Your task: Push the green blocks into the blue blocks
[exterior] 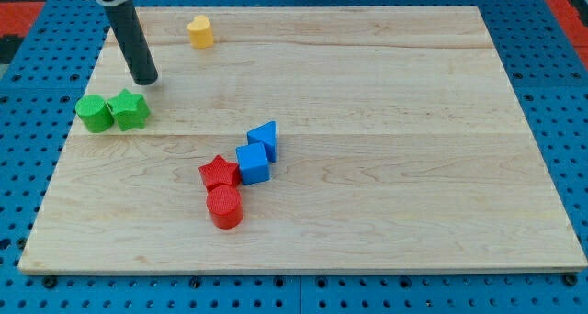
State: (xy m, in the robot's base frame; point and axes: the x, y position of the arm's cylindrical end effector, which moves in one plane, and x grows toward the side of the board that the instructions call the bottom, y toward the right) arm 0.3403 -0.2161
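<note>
Two green blocks lie side by side at the board's left edge: a green cylinder (93, 113) and a green star-like block (129, 109), touching each other. A blue triangular block (264, 138) and a blue cube (253, 162) sit together near the board's middle. My tip (145, 79) rests on the board just above and to the right of the green star, a small gap apart from it. The rod rises toward the view's top left.
A red star (220, 173) touches the blue cube's left side, with a red cylinder (224, 207) just below it. A yellow block (199, 30) sits near the top edge. The wooden board (386, 195) lies on a blue pegboard; the green cylinder is at its left edge.
</note>
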